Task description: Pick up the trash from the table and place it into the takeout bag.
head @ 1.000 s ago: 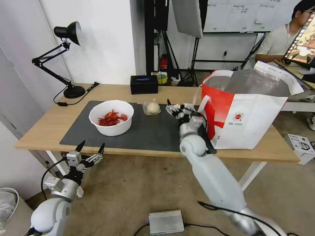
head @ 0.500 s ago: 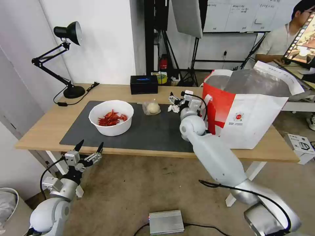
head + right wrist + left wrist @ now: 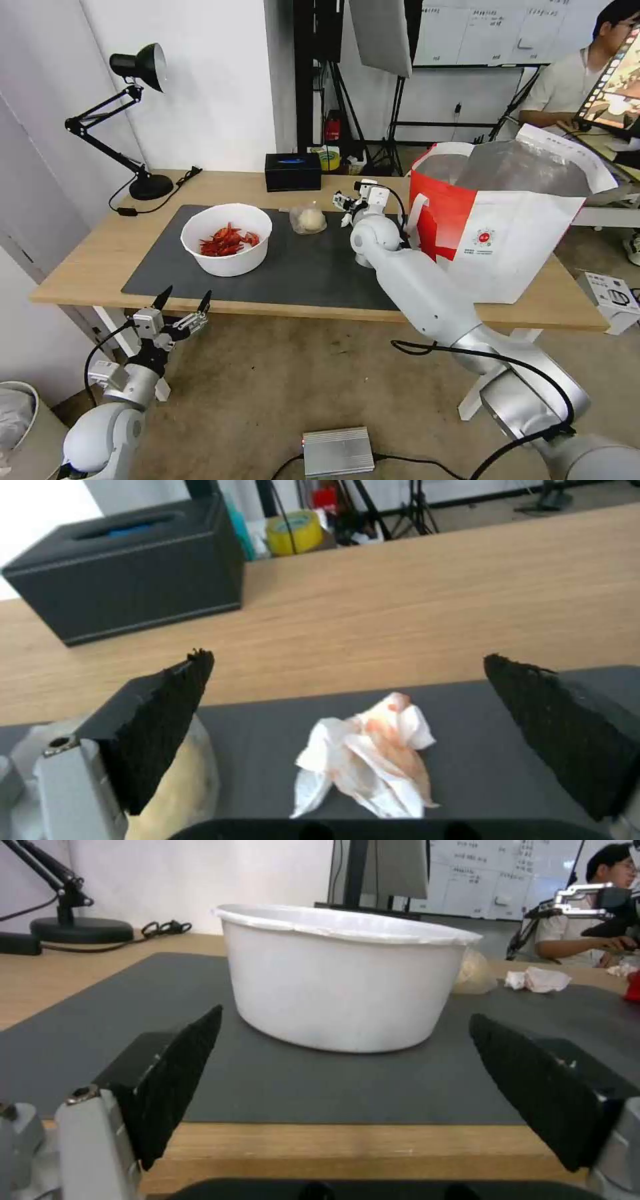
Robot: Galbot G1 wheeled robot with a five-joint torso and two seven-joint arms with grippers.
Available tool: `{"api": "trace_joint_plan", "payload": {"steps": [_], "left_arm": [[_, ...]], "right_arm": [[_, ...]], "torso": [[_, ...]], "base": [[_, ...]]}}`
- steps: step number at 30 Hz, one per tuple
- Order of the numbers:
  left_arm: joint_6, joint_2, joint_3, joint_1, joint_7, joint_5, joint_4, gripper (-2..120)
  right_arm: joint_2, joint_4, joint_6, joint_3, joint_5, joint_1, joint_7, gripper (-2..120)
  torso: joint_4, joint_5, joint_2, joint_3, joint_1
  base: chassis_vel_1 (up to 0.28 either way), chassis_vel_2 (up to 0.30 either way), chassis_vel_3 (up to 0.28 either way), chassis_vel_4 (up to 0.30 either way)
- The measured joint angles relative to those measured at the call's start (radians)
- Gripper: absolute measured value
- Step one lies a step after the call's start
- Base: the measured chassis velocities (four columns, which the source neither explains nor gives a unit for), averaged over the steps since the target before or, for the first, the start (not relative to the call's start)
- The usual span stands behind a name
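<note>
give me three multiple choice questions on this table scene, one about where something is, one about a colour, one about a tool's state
1. Where does the crumpled tissue lie?
A. on the grey mat
B. inside the takeout bag
C. in the white bowl

2. What colour is the tissue box?
A. white
B. red
C. black

3. How is the right tool?
A. shut on the tissue
B. open above the tissue
C. shut and empty

Key: 1 A, the right wrist view shows it lying on the mat beside the bagged bun. 2 C, its walls are black. 3 B, both fingers stand wide apart with the tissue lying between them, untouched.
</note>
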Motion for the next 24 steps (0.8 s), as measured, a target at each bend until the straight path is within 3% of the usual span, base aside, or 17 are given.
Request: {"api": "trace_joint_plan", "payload": {"steps": [11,24], "left_arm": [[-0.001,-0.001,0.006,-0.004,0.001,-0.001,0.009,100],[-0.002,-0.007,0.013,-0.012,0.003,-0.002,0.018,100]], "right_arm": [[0.016,-0.07,-0.051,-0.005,0.039,0.054,0.007,100],[0.094,-0.251,-0.08,-0.005,0.008,0.105,-0.052,100]], "torso": [[0.0,0.0,0.0,0.0,0.0],[0.0002,0.0,0.0,0.0,0.0]], "base": [[0.0,0.0,0.0,0.0],[0.0,0.0,0.0,0.0]]}}
